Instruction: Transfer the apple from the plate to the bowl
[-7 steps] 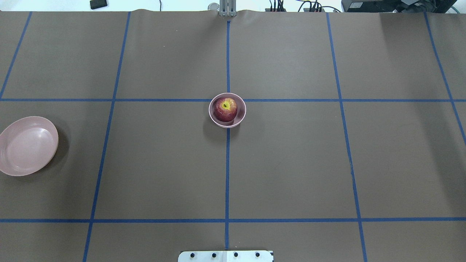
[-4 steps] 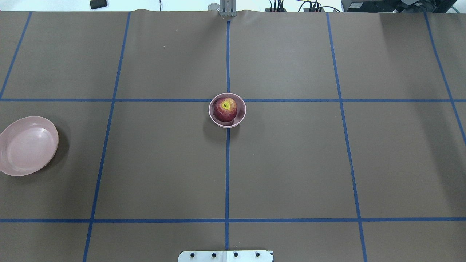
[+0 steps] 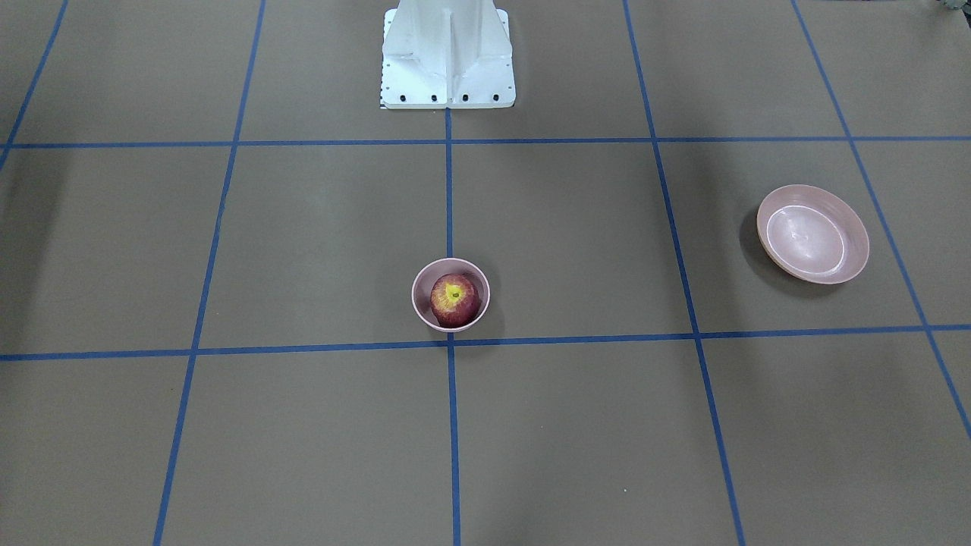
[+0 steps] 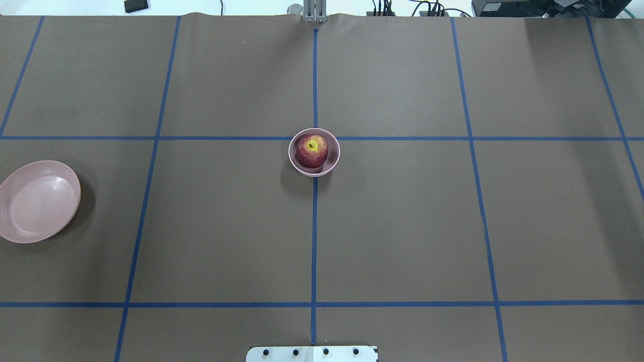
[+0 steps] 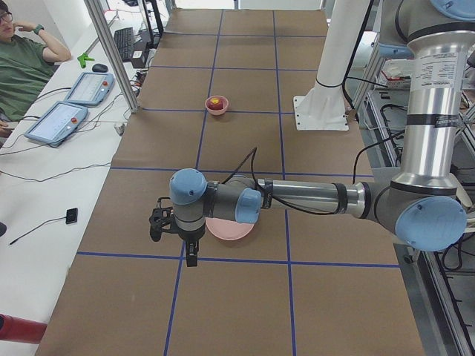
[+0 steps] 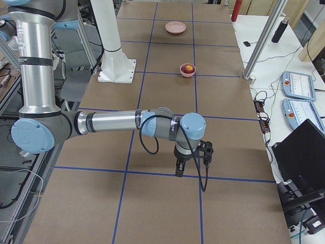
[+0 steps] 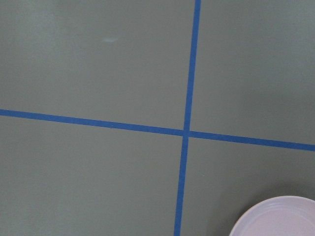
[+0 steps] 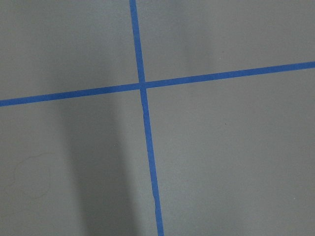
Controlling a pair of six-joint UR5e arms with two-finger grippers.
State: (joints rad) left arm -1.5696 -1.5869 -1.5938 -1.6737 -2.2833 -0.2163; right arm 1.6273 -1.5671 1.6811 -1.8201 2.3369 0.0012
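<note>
The dark red apple (image 4: 311, 150) sits inside the small deep pink bowl (image 4: 334, 160) at the table's middle, also in the front view, apple (image 3: 455, 299) in bowl (image 3: 418, 303). The wide pink plate (image 4: 37, 201) lies empty at the far left; its rim shows in the left wrist view (image 7: 280, 219). My left gripper (image 5: 191, 256) hangs above the table beside the plate (image 5: 231, 231); I cannot tell whether it is open or shut. My right gripper (image 6: 177, 170) hangs over bare table far from the bowl (image 6: 188, 74); I cannot tell its state either.
The white robot base (image 3: 446, 61) stands at the table's near-robot edge. Blue tape lines grid the brown table. An operator (image 5: 22, 70) and two control pendants (image 5: 70, 104) are beside the table; a metal post (image 6: 261, 38) stands at its edge.
</note>
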